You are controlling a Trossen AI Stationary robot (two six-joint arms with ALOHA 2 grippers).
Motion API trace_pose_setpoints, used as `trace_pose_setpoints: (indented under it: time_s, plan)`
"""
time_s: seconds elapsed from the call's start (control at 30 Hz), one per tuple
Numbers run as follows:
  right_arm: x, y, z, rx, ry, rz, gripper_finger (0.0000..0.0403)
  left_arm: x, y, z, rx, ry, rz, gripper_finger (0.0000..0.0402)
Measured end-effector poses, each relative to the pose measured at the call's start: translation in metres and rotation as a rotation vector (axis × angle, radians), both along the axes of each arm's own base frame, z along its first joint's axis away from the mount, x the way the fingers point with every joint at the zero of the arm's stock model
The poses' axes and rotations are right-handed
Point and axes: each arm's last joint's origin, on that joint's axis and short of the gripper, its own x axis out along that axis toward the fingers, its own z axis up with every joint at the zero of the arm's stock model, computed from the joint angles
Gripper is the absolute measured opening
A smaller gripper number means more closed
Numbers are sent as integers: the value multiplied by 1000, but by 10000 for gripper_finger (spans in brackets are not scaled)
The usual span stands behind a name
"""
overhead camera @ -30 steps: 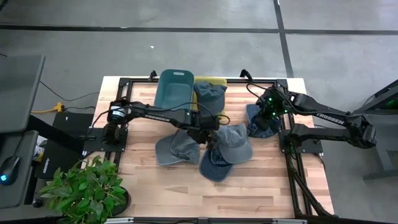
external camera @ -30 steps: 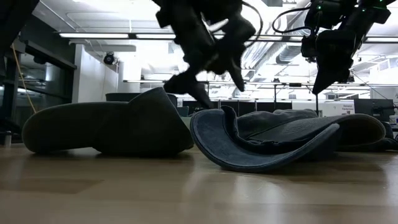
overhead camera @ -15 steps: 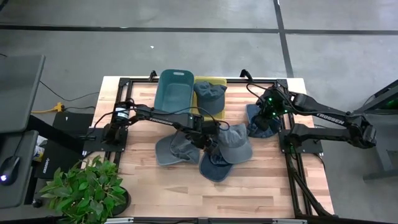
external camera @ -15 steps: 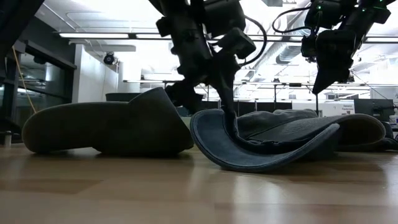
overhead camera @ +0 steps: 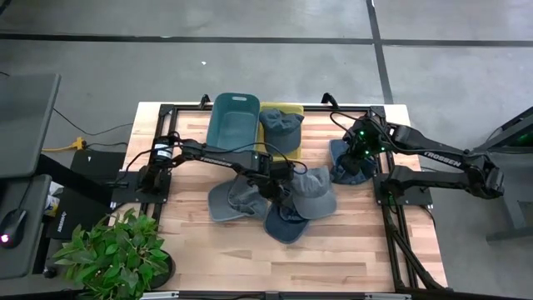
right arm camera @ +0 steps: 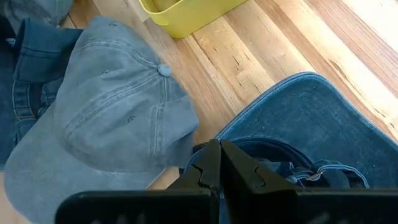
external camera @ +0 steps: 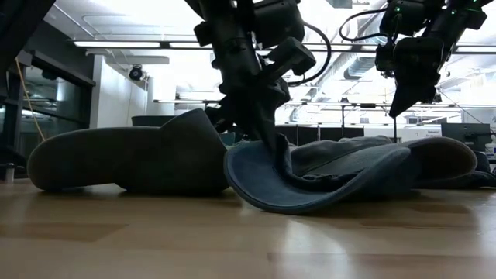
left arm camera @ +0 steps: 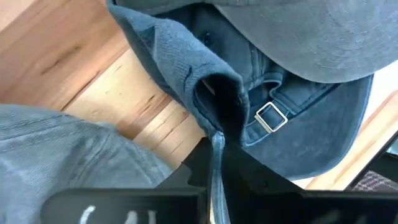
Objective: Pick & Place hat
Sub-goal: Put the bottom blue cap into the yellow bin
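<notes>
We saw the left hand [overhead camera: 279, 197] reaching out low over the middle of the wooden surface [overhead camera: 350, 258], its arm stretched from the left edge and its wrist tilted down. Its fingers [left arm camera: 214, 165] were pinched together on a fold of the dark blue cap [overhead camera: 283, 223], the one lying nearest the front edge. In the left wrist view that fold [left arm camera: 214, 106] rose in a tight crease straight out of the closed fingers, with the cap's back strap and its metal buckle [left arm camera: 270, 116] just beside it. In the low view the same cap [external camera: 310, 186] sat on the surface with its brim curled up at the edge and its cloth drawn up where the hand [external camera: 267, 136] gripped it.

The cap lay partly under a lighter grey-blue cap [overhead camera: 315, 190], and a grey cap [overhead camera: 233, 200] rested just to its left, touching the arm's side.

Farther back, the right hand [overhead camera: 354, 162] hung above a second dark blue cap [overhead camera: 350, 171] near the right frame, its fingers [right arm camera: 217, 165] shut together with nothing between them. Its wrist view showed the grey-blue cap [right arm camera: 112, 112] beyond.

At the far edge stood a teal bin [overhead camera: 233, 121] and a yellow bin [overhead camera: 287, 108], side by side, with another grey cap [overhead camera: 279, 129] lying over the yellow one.
</notes>
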Motion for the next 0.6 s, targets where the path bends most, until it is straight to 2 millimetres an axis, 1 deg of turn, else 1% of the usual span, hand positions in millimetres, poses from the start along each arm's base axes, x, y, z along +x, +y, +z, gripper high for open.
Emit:
trace_pose_setpoints:
  time_s: [0.1,0.33,0.4,0.5,0.6]
  plan:
    - [0,0,0,0,0,0,0,-1,0,-1,1,16,0,9]
    - [-2,2,3,14,-40,28,1,-2,0,2,-8,26,-2,7]
    - [-4,4,6,3,-56,29,1,0,0,9,-5,24,-8,7]
    - [-9,7,11,-17,-89,30,1,3,1,29,34,17,-28,6]
    - [-14,10,16,-39,-127,32,1,1,2,49,96,42,-41,6]
